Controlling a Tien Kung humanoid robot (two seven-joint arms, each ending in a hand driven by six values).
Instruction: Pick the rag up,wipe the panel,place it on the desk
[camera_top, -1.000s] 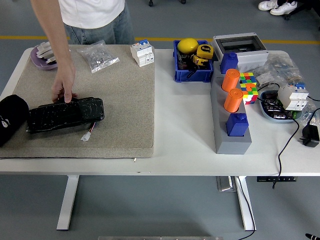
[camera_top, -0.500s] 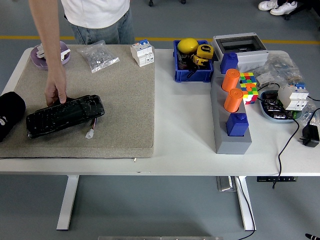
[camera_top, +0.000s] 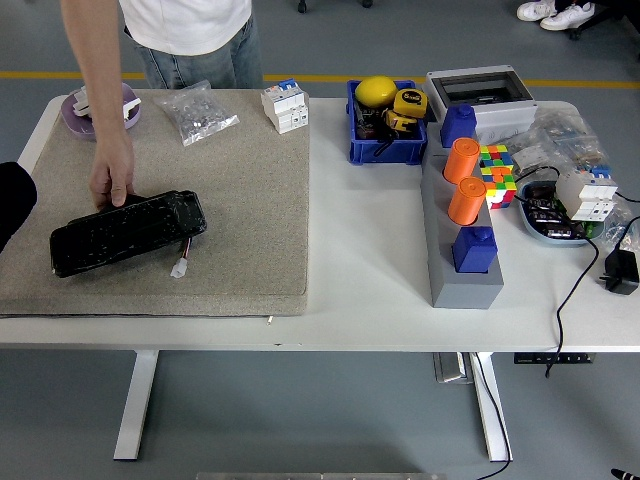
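**A:** Which step is in hand?

**B:** Lifting the rag with the left hand, as I judge it. The person's hand (camera_top: 111, 180), reaching down from the top left of the frame, holds the black panel (camera_top: 128, 232) at the middle of its upper edge, as if positioning it.

**A:** And where does the panel lie?

**B:** At the left of the frame, on the beige mat (camera_top: 240, 200), tilted so its right end sits higher. A small white connector (camera_top: 178, 268) on thin wires trails from its lower right edge.

**A:** The rag?

**B:** It is the black cloth at the far left edge, held in the left hand. A clear bag of small parts (camera_top: 198, 113) and a purple dish (camera_top: 75, 112) lie along the top of the mat.

**A:** What about the robot's hands?

**B:** Only the black rag shows at the far left edge, in the left hand (camera_top: 12, 200) I take it, just off the panel's left end. Whether its fingers are spread or curled, I cannot tell. The right hand is out of sight.

**A:** So the next move?

**B:** The person's hand can stay and steady the panel. The left hand already holds the rag and can go straight on to wiping across the panel's top face.
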